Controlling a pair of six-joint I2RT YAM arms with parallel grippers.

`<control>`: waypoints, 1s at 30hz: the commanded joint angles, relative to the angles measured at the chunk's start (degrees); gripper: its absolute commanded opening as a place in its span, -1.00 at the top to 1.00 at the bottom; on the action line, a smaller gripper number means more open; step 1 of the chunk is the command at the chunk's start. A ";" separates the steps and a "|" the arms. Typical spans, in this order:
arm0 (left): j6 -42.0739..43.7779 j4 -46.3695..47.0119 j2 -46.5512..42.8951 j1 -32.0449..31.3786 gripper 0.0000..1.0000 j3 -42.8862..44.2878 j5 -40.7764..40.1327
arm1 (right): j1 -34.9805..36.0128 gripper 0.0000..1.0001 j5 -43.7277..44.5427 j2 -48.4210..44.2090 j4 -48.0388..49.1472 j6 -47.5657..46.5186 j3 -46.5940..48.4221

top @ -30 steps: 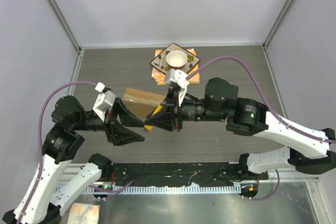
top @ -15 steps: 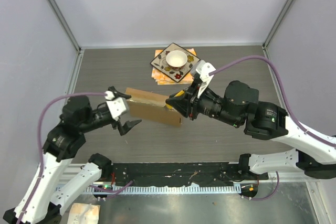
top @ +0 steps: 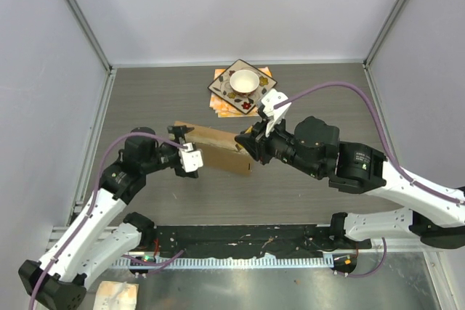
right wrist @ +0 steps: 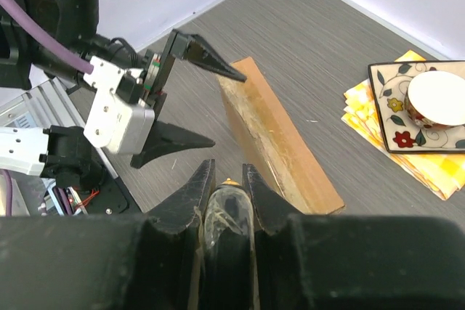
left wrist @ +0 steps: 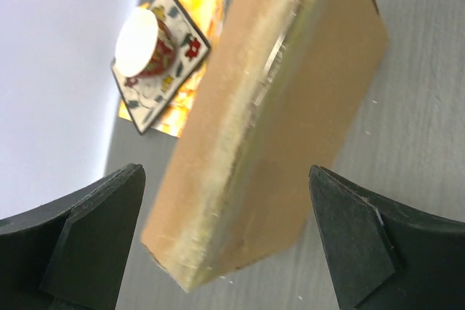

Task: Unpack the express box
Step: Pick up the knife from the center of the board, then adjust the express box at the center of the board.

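The express box [top: 218, 149] is a plain brown cardboard box standing on one long edge on the table, also seen in the left wrist view [left wrist: 290, 107] and the right wrist view [right wrist: 280, 143]. My left gripper [top: 187, 144] is open, and its fingers straddle the box's left end [left wrist: 226, 170] without touching it. The same gripper appears in the right wrist view [right wrist: 229, 107]. My right gripper [top: 242, 143] hovers at the box's right end. It is shut [right wrist: 229, 168] on a yellow cutter.
An orange-patterned square plate [top: 221, 86] holding a white bowl [top: 244, 80] lies on a yellow napkin [top: 218, 109] at the back of the table, just behind the right gripper. Grey walls close in the left, back and right sides.
My left gripper has opened wide, swung round and come in level at the box's left end. The right arm drew back to the right, and the box now stands free on its edge.
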 commanded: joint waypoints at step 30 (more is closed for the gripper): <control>20.45 -32.11 31.62 5.73 -0.99 32.44 16.50 | -3.92 0.99 -7.26 -9.04 -2.43 0.18 -2.68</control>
